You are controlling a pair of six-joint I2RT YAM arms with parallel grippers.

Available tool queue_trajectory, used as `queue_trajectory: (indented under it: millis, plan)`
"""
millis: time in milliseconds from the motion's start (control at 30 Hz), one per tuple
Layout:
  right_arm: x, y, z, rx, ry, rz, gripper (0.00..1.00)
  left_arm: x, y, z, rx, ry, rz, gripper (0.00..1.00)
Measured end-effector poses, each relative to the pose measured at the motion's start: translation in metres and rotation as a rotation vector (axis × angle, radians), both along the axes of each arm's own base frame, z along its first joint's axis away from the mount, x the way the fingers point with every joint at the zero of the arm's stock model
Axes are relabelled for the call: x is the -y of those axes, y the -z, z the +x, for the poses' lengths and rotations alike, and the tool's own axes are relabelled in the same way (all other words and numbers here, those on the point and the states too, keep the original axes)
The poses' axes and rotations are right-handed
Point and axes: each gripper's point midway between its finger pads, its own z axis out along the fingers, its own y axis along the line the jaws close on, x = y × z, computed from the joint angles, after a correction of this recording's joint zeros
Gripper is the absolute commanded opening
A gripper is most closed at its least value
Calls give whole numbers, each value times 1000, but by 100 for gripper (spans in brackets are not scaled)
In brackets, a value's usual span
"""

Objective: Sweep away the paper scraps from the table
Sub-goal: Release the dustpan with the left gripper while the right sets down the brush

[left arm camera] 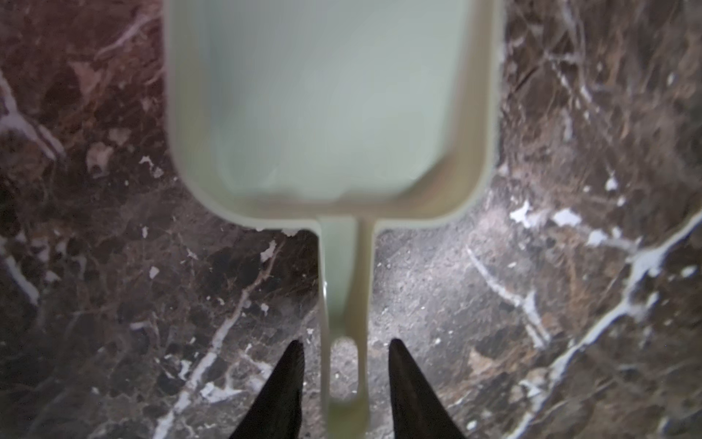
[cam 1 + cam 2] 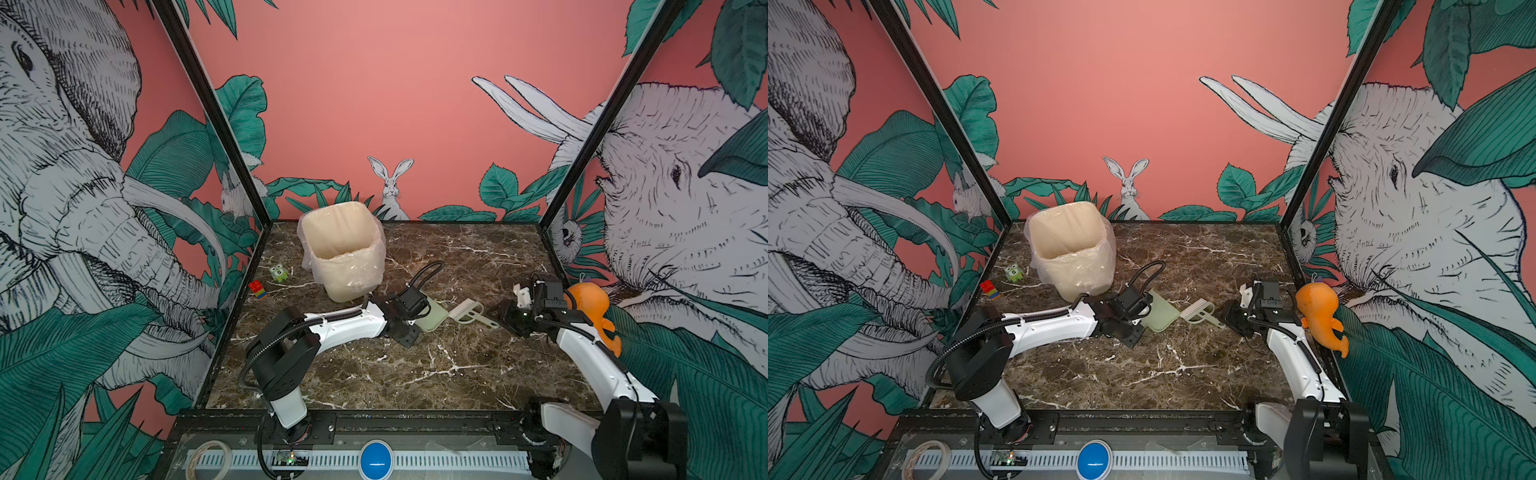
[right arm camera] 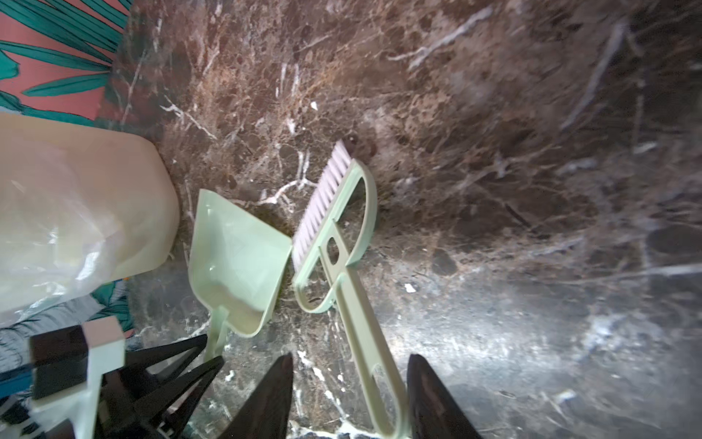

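Observation:
No paper scraps show on the dark marble table (image 2: 415, 374) in any view. A pale green dustpan (image 2: 434, 318) (image 1: 326, 106) lies flat right of the bin, and its pan looks empty. My left gripper (image 1: 346, 342) is open, with the dustpan's thin handle (image 1: 343, 289) between its fingers and a gap on each side. Just right of the dustpan lies a pale green brush (image 2: 467, 311) (image 3: 334, 213) with white bristles. My right gripper (image 3: 351, 357) (image 2: 505, 311) is open too. The brush handle (image 3: 364, 334) lies between its fingers, close to one of them.
A cream bin (image 2: 345, 253) lined with clear plastic stands at the back left. To its left, near the wall, are a small green owl figure (image 2: 279, 273) and a red-blue-yellow block (image 2: 257, 289). An orange plush toy (image 2: 590, 311) sits at the right edge.

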Motion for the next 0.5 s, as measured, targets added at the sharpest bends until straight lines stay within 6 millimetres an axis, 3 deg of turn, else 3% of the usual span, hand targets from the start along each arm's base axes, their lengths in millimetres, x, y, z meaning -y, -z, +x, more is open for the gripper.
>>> queue_trajectory:
  millis: [133,167,233,333,433,500]
  plan:
    - [12,5,-12,-32,14,-81,65,-12,5,-7,-14,-15,16,62]
    - [16,5,-14,-36,12,-108,68,-15,3,-8,-6,-20,15,72]
    - [22,1,-14,-33,9,-154,74,-21,-7,-8,23,-30,3,81]
    - [30,-15,-5,15,-8,-222,81,-32,-38,-4,118,-48,-39,92]
    - [37,-34,9,90,-37,-304,95,-48,-78,4,243,-79,-96,96]
    - [39,-43,16,136,-61,-360,99,-65,-98,12,314,-121,-122,97]
